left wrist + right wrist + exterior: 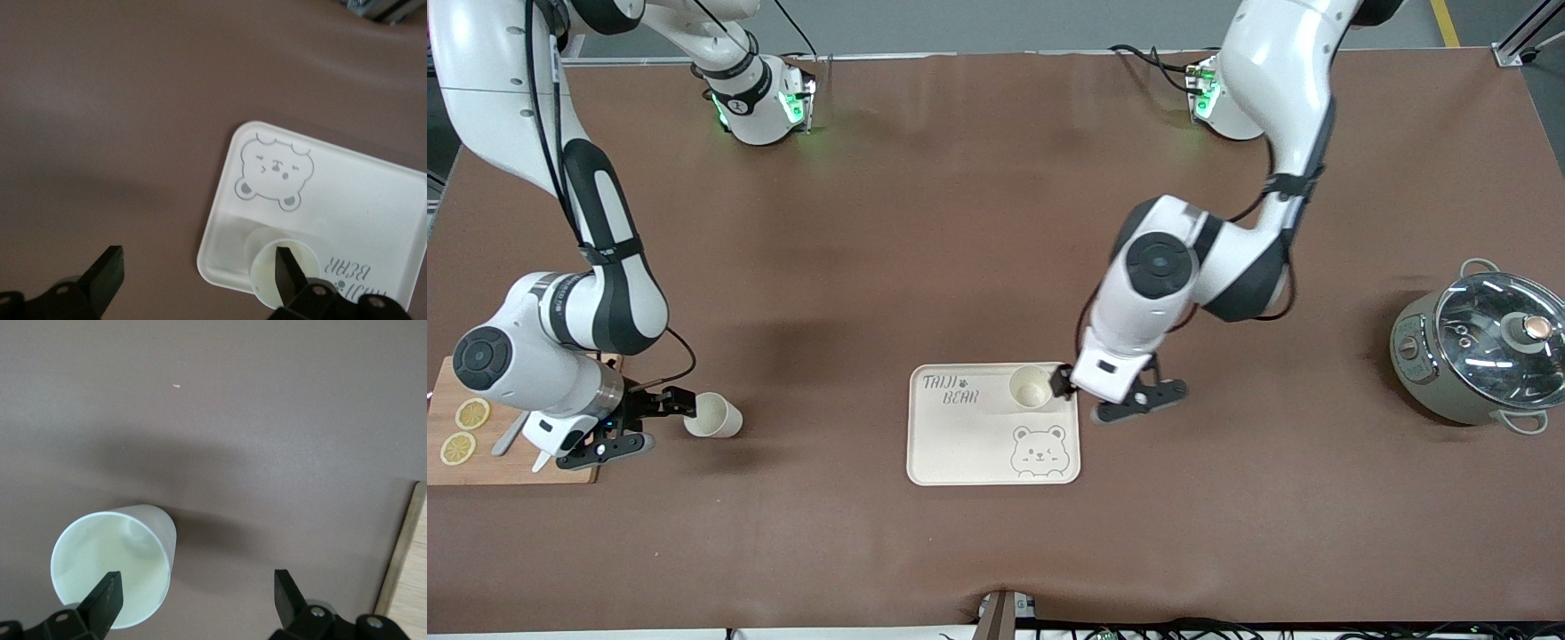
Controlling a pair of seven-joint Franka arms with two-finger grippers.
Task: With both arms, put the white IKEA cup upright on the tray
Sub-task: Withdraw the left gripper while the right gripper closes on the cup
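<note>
Front view: left pincer (1104,396) gapes wide high above and to one side of upright white plastic cup (1032,388) on cream rectangular tray (969,444); right pincer (647,423) wide open, empty

Upright cup (1032,388) on tray (969,444)

I read "TAIJI BEAR" in grey hand-style letters on the tray (993,436), two lines, with a small paw mark after "TAIJI". Same lettering shows in my left wrist view, upside down at the tray's (373,207) corner by the cup. A bear-face drawing sits on the tray too. No other text, number or label legible to me.
</note>
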